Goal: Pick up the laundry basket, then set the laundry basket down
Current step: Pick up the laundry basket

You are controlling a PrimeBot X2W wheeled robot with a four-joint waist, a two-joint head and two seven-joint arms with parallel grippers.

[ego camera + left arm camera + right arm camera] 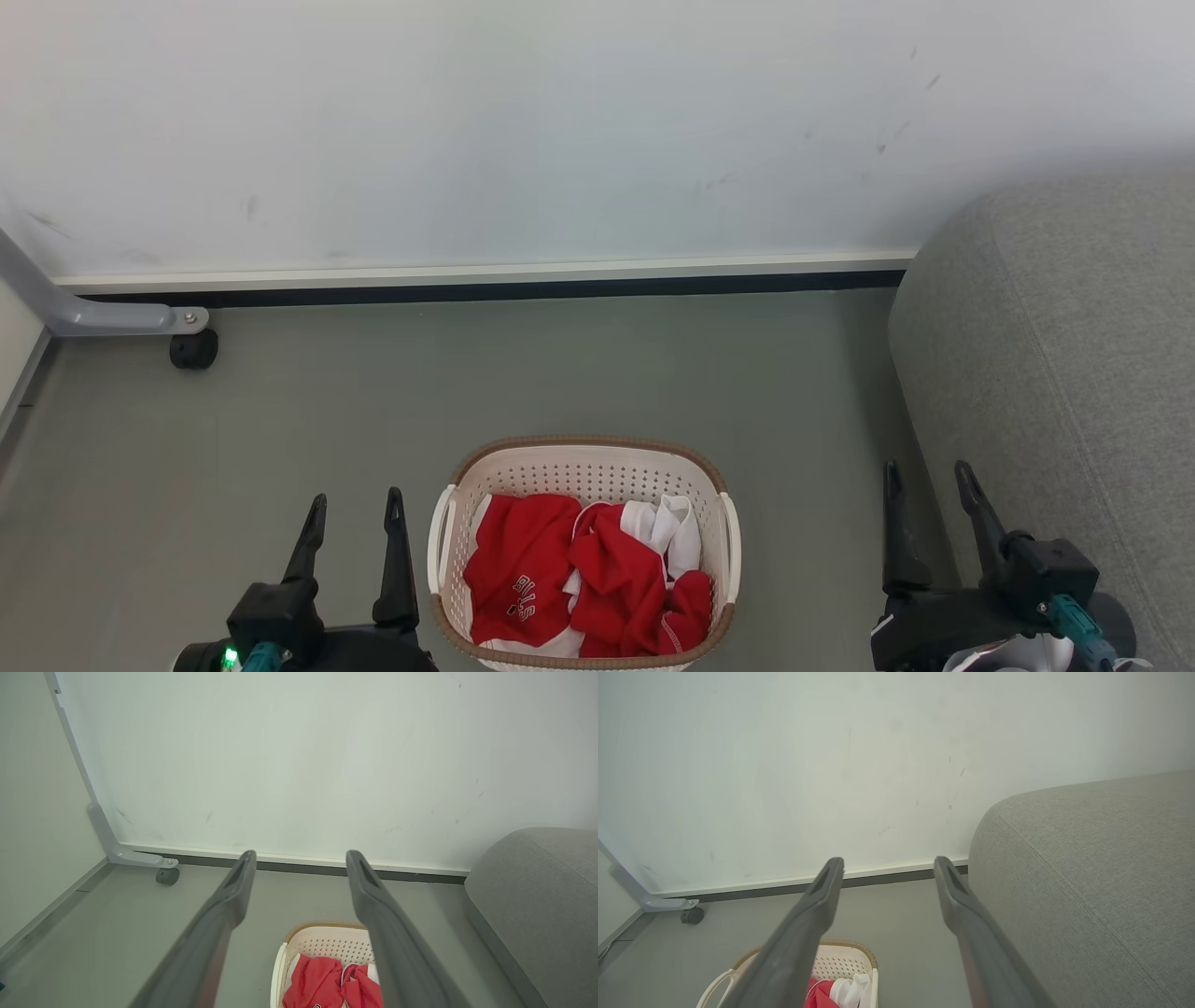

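Observation:
The laundry basket (597,471) stands on the grey floor at the bottom centre of the head view. It is cream with perforated walls, a brown rim and white side handles, and holds red and white clothes. My left gripper (357,504) is open just left of the basket's left handle, apart from it. Well to the basket's right, my right gripper (929,476) is open too, near the sofa. In the left wrist view the basket (322,940) lies low between my fingers (236,884). In the right wrist view the basket (845,961) sits at the lower left.
A grey fabric sofa (1064,373) fills the right side, close to my right gripper. A white wall with a dark baseboard (485,291) runs across the back. A grey metal leg with a black caster (193,349) stands at the back left. Open floor lies beyond the basket.

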